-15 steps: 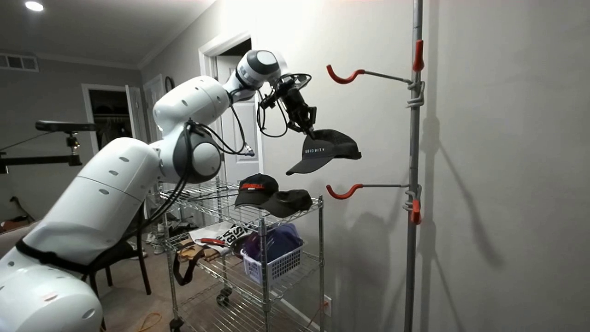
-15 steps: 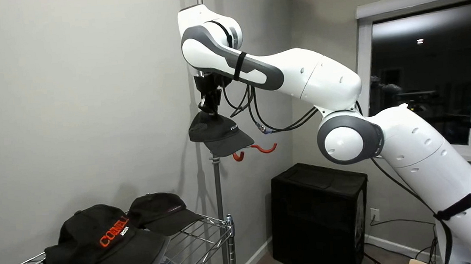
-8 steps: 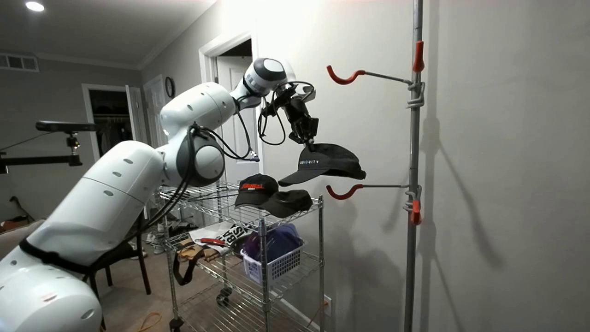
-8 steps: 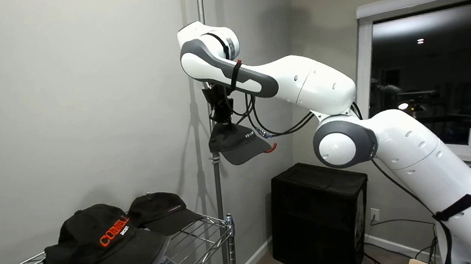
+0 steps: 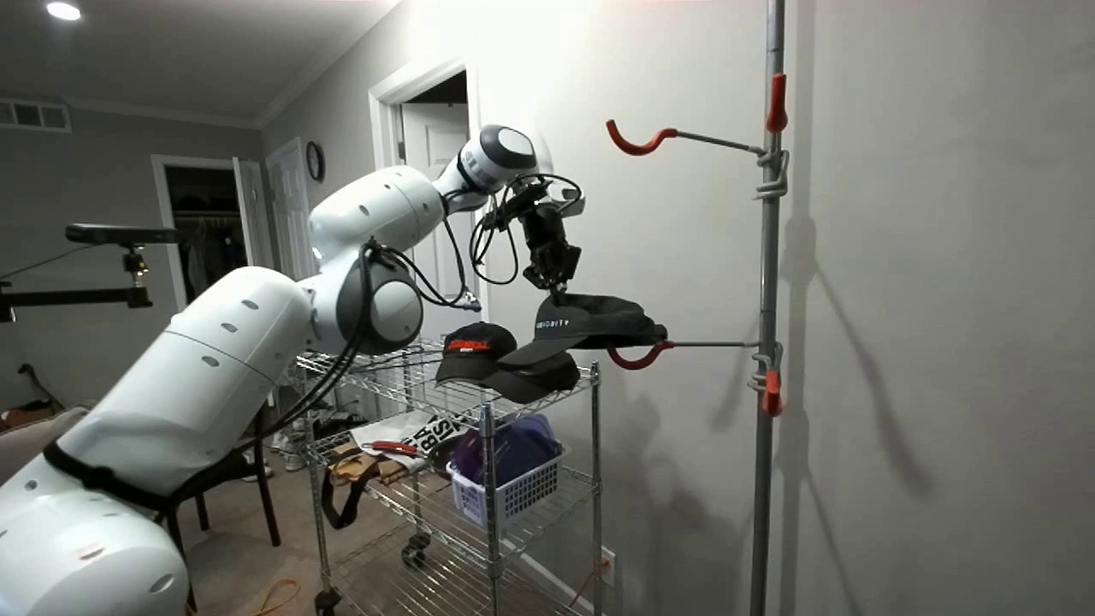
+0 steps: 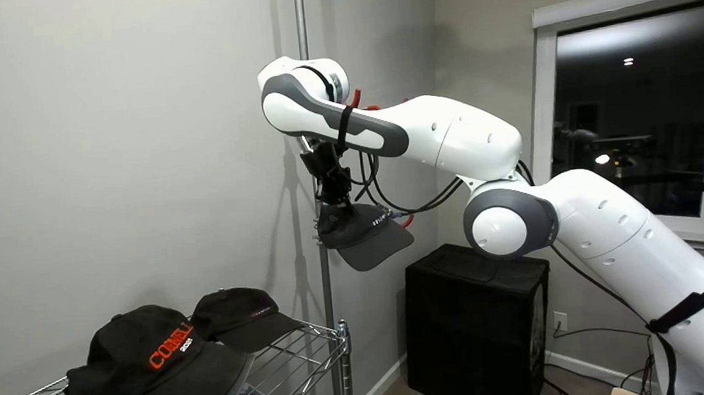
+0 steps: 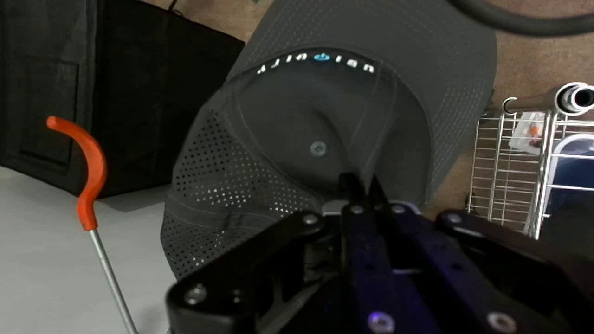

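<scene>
A dark baseball cap with small white lettering (image 5: pixel 590 323) hangs in the air, pinched by its crown. My gripper (image 7: pixel 364 185) is shut on a fold of that cap, near the top, and the fingers point down at it. In the wrist view, the perforated back of the cap (image 7: pixel 232 185) lies to the left and the brim (image 7: pixel 385 28) faces the top. A red-tipped hook (image 5: pixel 640 359) is just under the cap's rear edge in an exterior view; whether they touch I cannot tell. A red hook (image 7: pixel 95 171) shows left of the cap in the wrist view.
A metal pole (image 5: pixel 767 257) carries the hooks, another red one (image 5: pixel 640 147) higher up. On a wire cart (image 6: pixel 301 356) lie a black cap with orange letters (image 6: pixel 170 346) and another dark cap (image 6: pixel 239 317). A black box (image 6: pixel 473 331) stands by the wall.
The arm has come down with the cap in its grip. The cap sank from well above the lower hook to about its height, and shifted right in an exterior view.
</scene>
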Motion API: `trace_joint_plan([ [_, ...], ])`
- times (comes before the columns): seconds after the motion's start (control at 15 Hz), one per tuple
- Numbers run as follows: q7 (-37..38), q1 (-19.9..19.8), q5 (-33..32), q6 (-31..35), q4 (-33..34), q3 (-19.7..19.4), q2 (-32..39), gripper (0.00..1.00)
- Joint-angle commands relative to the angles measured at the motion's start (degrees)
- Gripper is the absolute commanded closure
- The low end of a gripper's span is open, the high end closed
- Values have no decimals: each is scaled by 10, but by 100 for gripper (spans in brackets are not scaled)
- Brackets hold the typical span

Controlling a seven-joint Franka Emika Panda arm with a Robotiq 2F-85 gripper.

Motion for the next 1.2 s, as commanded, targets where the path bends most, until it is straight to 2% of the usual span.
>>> trace_joint_plan([
  [0.0,14,11,-25,-53,-7,-19,2,99],
  [0.33,37,19,-58,-97,-6,-39,8,99],
  [0.4,39,18,-51,-106,-6,-34,10,72],
  [0.53,35,19,-48,-116,-6,-30,13,67],
  [0.87,31,21,-42,-113,-1,-23,22,36],
  [1.13,19,19,-16,-72,-4,0,18,10],
])
